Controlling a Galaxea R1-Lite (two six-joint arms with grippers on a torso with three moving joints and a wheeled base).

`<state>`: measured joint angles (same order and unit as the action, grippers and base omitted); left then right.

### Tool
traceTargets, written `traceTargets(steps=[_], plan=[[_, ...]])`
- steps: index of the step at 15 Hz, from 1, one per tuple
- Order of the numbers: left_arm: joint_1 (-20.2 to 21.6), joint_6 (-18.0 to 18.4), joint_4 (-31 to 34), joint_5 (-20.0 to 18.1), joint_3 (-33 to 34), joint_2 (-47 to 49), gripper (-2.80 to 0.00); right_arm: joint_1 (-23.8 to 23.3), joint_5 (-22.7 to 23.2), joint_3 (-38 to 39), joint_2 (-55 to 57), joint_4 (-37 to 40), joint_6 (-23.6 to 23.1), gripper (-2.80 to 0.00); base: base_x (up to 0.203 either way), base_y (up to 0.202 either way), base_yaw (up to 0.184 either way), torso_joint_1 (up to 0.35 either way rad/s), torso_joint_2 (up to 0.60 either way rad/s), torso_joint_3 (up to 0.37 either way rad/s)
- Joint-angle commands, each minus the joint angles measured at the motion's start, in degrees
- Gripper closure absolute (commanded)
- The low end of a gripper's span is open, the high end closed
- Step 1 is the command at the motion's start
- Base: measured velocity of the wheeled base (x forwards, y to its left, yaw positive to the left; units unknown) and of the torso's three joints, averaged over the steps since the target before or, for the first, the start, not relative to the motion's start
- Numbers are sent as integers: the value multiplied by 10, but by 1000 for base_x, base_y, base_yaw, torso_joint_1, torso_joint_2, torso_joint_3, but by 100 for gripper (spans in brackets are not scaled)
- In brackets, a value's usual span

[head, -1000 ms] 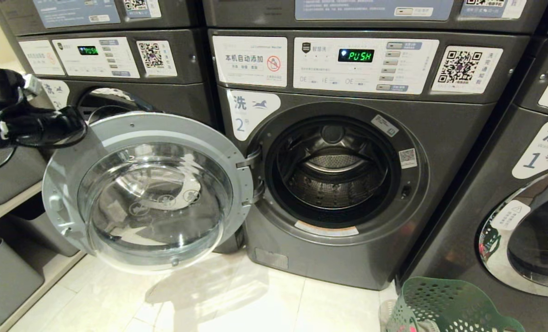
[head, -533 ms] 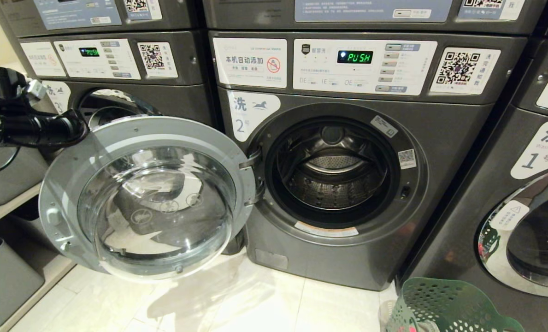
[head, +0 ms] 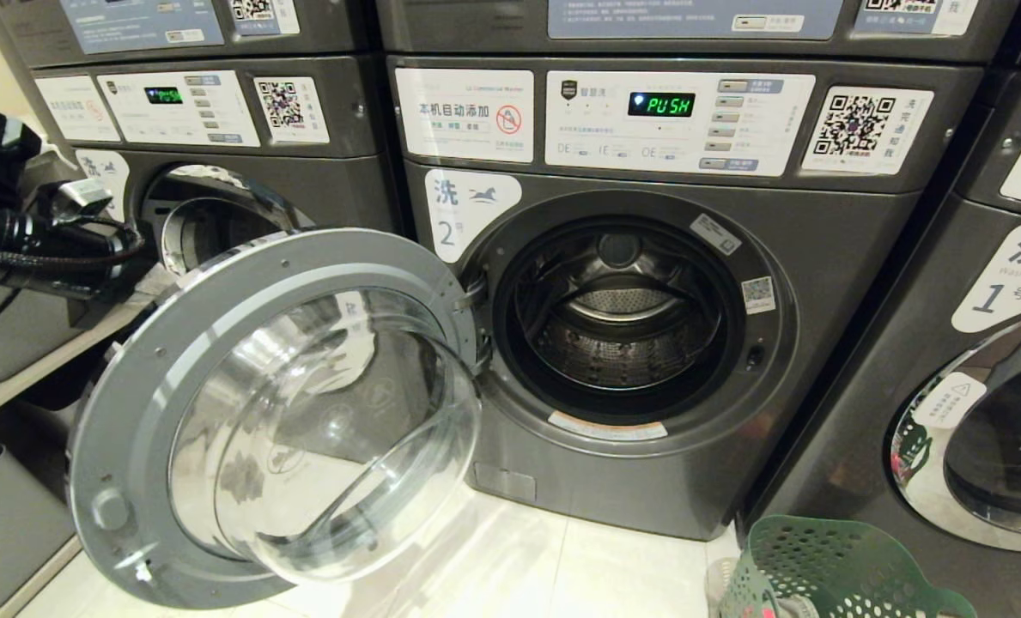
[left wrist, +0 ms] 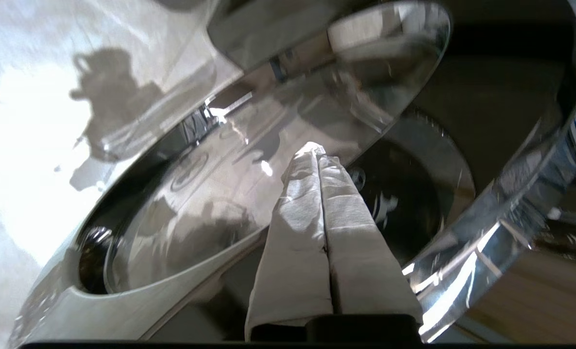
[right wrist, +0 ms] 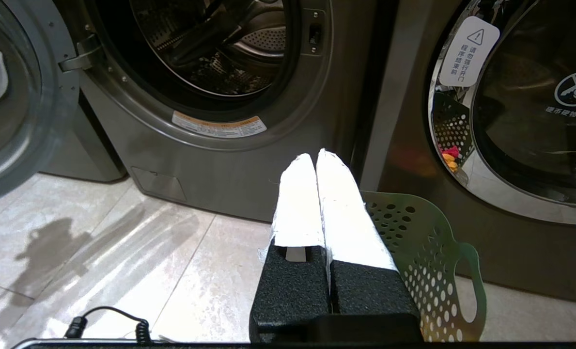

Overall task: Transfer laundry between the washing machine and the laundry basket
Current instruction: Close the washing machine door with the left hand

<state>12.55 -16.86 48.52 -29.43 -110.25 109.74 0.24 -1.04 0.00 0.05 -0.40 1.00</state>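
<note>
1. The washing machine (head: pixel 639 343) stands with its door (head: pixel 278 412) swung wide and its drum bare.
2. The laundry basket (head: pixel 828 571) sits on the floor, right of the washing machine.
3. The right hand (right wrist: pixel 317 157), fingers pressed together and holding nothing, hangs in front of the basket, nearer than the left hand (left wrist: pixel 314 150), also pinched closed and empty, behind the door.

The washing machine (head: pixel 647 343) carries a "洗 2号" label (head: pixel 467 210); its display (head: pixel 662 105) reads "PUSH". The neighbouring machine's label (head: pixel 1008 275) reads "洗 Washer 1号".

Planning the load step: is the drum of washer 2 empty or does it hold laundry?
Empty, as far as shows: through the open door the drum shows only bare perforated metal, no cloth.
</note>
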Motion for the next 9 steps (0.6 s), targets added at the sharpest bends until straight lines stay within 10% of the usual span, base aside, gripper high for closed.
traceTargets(steps=[1,9], plan=[[-32,-2,69,-2,2,-47,0,0,-3,0,0,0,6,0,0,0,0,0,0,0],[-287,-15,179,-55,29,-78,0,0,-4,0,0,-1,16,0,0,0,0,0,0,0]])
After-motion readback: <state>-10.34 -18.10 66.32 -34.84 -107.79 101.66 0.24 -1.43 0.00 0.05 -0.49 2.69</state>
